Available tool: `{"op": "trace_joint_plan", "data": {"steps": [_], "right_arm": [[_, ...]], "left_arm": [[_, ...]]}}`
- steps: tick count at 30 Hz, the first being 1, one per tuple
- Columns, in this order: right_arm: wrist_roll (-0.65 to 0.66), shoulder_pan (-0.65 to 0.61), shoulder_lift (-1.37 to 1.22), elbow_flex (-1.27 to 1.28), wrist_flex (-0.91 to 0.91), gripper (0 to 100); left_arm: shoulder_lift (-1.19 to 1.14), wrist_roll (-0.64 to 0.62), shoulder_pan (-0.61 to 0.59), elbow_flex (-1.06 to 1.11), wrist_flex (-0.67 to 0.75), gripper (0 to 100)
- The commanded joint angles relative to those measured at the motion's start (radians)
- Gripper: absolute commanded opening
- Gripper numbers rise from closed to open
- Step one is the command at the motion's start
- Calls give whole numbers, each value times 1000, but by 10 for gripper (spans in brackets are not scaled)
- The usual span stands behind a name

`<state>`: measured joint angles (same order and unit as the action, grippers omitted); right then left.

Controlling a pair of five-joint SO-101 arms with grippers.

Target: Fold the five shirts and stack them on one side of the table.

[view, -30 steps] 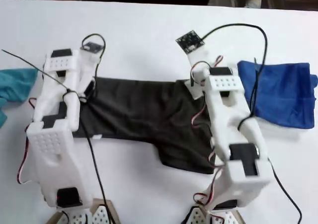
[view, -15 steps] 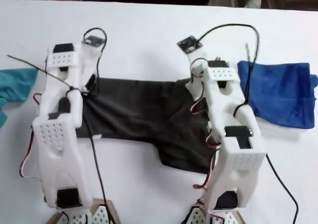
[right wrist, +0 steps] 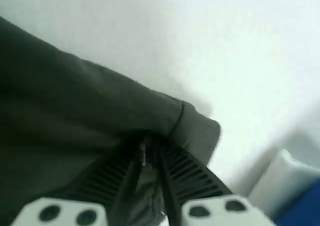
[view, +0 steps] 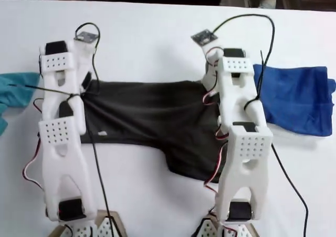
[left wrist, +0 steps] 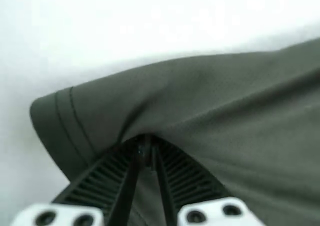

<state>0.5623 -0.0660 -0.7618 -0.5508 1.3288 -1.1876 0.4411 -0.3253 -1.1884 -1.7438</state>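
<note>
- My left gripper and right gripper each pinch the dark shirt, lying central, its fold unfinished.
- The blue shirt at three o'clock looks folded; the teal shirt at nine o'clock waits; no stack yet.

Stretched forward side by side from the near edge: left arm and right arm, both long and low, white links nearly in line, tipped down at the far end. Over at the left gripper: clamped tight, ribbed fingers pressed together on a fold of the dark shirt. Same story at the right gripper: pinched closed on that shirt's opposite far corner. Level with each other, well apart.
</note>
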Motion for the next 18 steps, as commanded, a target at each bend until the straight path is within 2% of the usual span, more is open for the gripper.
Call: {"op": "trace_joint_plan", "data": {"steps": [1,6,12,15,18], "right_arm": [[11,-5,33,-120,77,21],[9,-56,108,-143,180,21],[8,-105,252,-106,257,22],[9,-122,372,46,216,22],[9,-140,549,327,84,22]], "left_arm": [[-9,-9,-44,-107,-8,26],[-6,-9,-40,-208,-44,26],[146,0,-29,-136,-46,26],[285,37,8,-25,-46,27],[436,40,41,142,-43,27]]}}
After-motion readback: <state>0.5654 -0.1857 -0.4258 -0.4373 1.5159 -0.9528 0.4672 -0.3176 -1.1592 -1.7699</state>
